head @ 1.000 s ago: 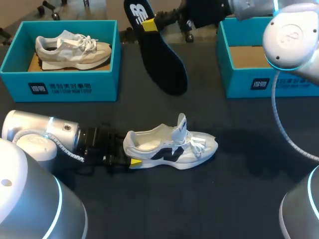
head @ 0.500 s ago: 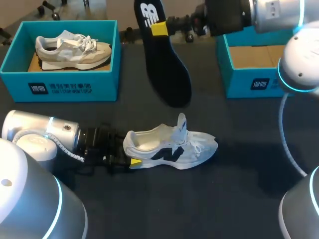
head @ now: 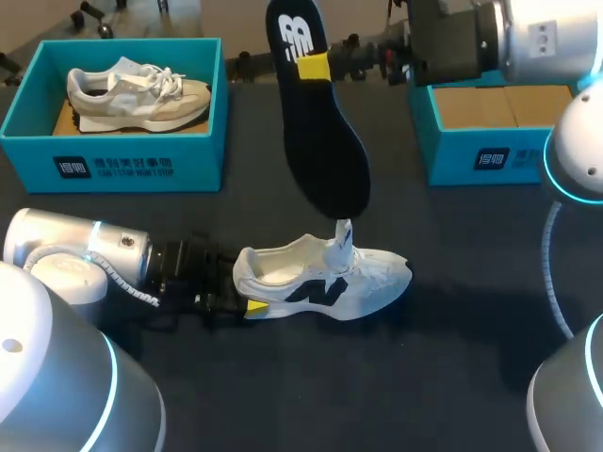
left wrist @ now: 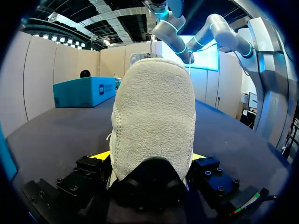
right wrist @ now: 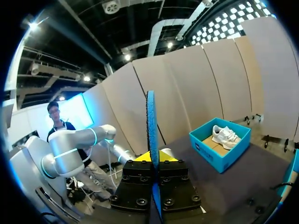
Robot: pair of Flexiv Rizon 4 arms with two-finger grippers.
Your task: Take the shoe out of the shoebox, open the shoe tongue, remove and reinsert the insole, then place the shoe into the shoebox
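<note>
A: Where is the insole [head: 325,141], and how will it handle?
B: Hanging toe-down over the shoe [head: 320,281], tip just above the raised tongue [head: 341,237]; the right jaws clamp its heel end. Light and floppy, I judge — a heel-end grip suits.
A: Shoe?
B: On the tabletop [head: 452,358] — the left jaws are closed on its heel.

A white logo is printed on the heel end of the black insole [head: 320,122]. The white shoe [head: 320,282] bears a dark emblem on its side. The left shoebox [head: 198,165] and the right shoebox [head: 452,155] each carry a dark label with white characters on the front wall, too small to read.
</note>
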